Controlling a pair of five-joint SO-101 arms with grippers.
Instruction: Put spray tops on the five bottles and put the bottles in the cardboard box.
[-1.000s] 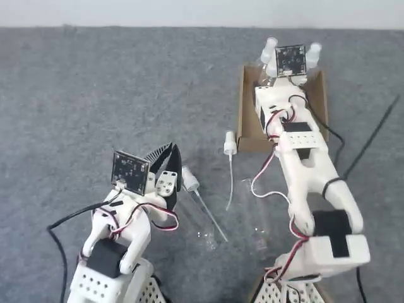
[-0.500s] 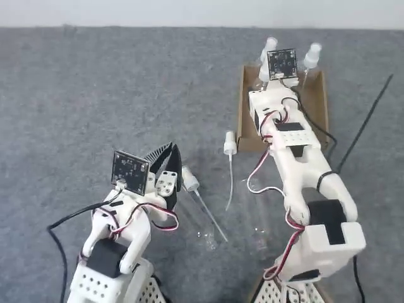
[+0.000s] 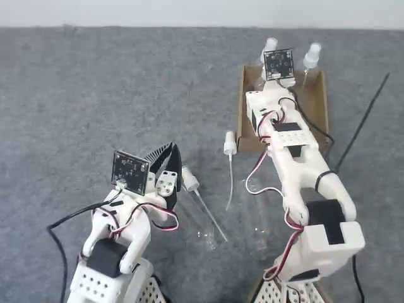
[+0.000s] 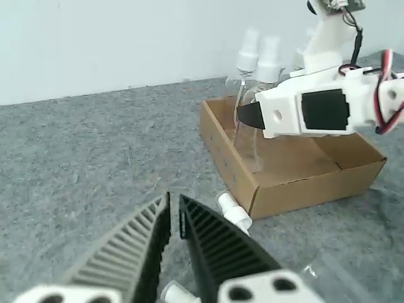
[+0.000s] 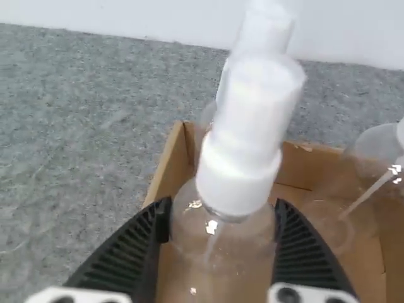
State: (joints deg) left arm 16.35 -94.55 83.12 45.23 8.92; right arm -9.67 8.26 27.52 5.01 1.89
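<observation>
While our right claw (image 5: 221,218) clamped the capped bottle (image 5: 218,246) upright in a corner of the cardboard box (image 5: 169,161), we judged it wise to seat it flat before releasing, sparing its neighbour (image 5: 379,151); our left claw (image 4: 174,202) hung closed, empty.

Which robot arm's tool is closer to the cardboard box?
Right. The right tool is over the cardboard box, gripping a bottle. The left tool is apart from it, over the grey carpet.

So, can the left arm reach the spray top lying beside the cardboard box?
Probably yes. The spray top lies on open carpet ahead of the left gripper, outside the cardboard box, and nothing stands between them.
</observation>
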